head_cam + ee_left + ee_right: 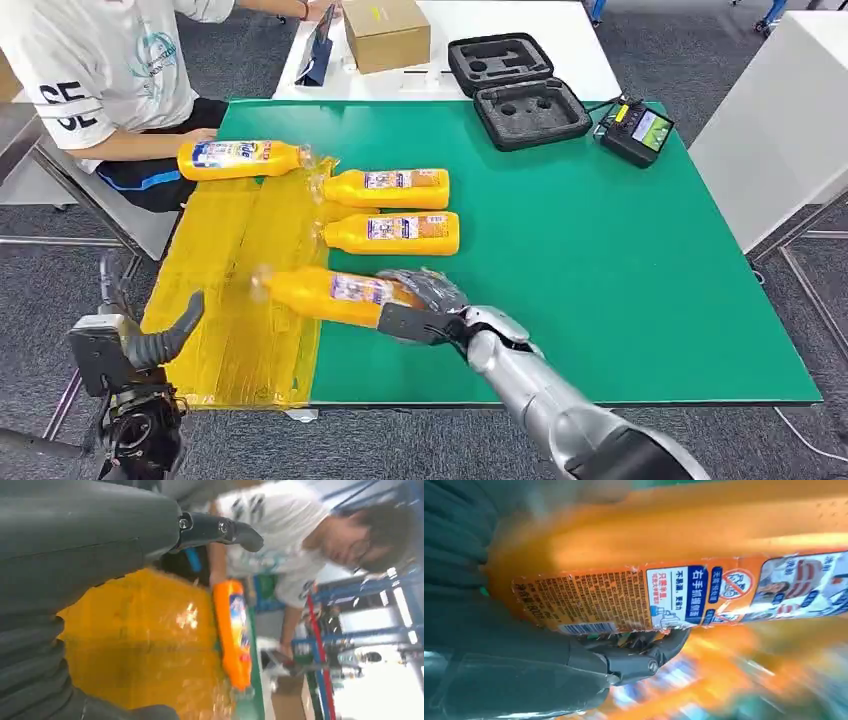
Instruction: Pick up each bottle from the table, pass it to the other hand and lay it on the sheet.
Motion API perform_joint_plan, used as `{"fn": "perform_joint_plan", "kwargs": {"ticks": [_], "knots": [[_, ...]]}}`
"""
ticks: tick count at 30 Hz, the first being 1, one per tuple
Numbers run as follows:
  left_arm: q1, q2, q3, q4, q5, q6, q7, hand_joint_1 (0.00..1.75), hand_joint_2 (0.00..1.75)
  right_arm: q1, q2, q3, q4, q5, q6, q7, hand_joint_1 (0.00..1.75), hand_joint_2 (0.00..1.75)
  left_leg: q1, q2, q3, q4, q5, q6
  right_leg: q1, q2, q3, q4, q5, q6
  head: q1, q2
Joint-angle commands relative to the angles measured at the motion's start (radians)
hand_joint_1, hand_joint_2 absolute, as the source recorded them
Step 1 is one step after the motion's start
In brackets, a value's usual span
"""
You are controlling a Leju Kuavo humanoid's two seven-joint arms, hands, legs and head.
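My right hand (428, 297) grips an orange bottle (335, 290) by its base, the bottle lying level with its clear cap over the yellow sheet (225, 260). Up close, the bottle's label (674, 595) runs across the palm, with a finger (634, 662) clamped under it. My left hand (160, 340) hangs off the table's near left corner holding nothing, its thumb (220, 530) spread away. Another bottle (240, 158) lies at the sheet's far end, seen also as the orange bottle (232, 630). Two more bottles (390, 188) (395, 232) lie on the green mat, caps at the sheet's edge.
A person in a white shirt (100, 70) sits at the far left corner. A black foam case (515, 90) and a small device (637, 132) stand at the back of the green mat (620, 280). A cardboard box (385, 32) sits on the white table behind.
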Motion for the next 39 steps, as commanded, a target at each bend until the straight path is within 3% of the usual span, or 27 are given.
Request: {"fn": "perform_joint_plan", "kwargs": {"ticks": [1, 7, 17, 20, 26, 39], "knots": [[0.103, -0.042, 0.001, -0.047, 0.171, -0.169, 0.067, 0.00, 1.75, 0.131, 0.016, -0.046, -0.310, -0.269, -0.062, -0.074, 1.75, 1.75, 0.000, 0.000, 0.005, -0.001, -0.003, 0.000, -0.001, 0.001, 0.005, -0.001, -0.002, 0.000, 0.000, 0.000], [0.186, -0.087, 0.004, -0.152, 0.177, -0.210, 0.066, 0.00, 1.75, 0.202, -0.010, 0.047, -0.469, -0.450, -0.172, -0.074, 1.75, 1.75, 0.000, -0.001, 0.003, 0.000, -0.003, 0.000, -0.001, 0.000, 0.003, 0.000, -0.003, 0.000, 0.000, 0.000], [0.193, -0.087, -0.056, -0.174, 0.170, -0.281, 0.090, 0.00, 1.75, 0.197, -0.015, 0.072, -0.389, -0.485, -0.168, -0.074, 1.75, 1.75, 0.000, -0.001, 0.002, -0.001, -0.002, 0.000, -0.001, 0.000, 0.002, -0.001, -0.002, 0.000, 0.000, 0.000], [0.195, -0.070, -0.137, -0.185, 0.217, -0.386, 0.135, 0.00, 1.75, 0.188, -0.003, 0.100, -0.298, -0.481, -0.132, -0.074, 1.75, 1.75, 0.000, -0.002, 0.004, -0.001, -0.003, 0.000, -0.001, -0.001, 0.004, -0.001, -0.002, 0.000, 0.000, 0.000], [0.155, -0.004, -0.275, -0.178, 0.246, -0.419, 0.157, 0.00, 1.75, 0.234, 0.052, 0.197, -0.223, -0.459, -0.075, -0.074, 1.75, 1.75, 0.000, -0.001, 0.002, -0.001, -0.002, 0.000, 0.000, -0.001, 0.002, -0.002, -0.001, 0.000, 0.000, 0.000], [0.149, 0.031, -0.306, -0.173, 0.308, -0.442, 0.169, 0.00, 1.75, 0.226, 0.079, 0.261, -0.144, -0.447, -0.035, -0.074, 1.75, 1.75, 0.000, -0.002, 0.002, -0.002, -0.002, -0.001, 0.000, -0.001, 0.002, -0.001, -0.002, -0.001, 0.000, 0.000]]}}
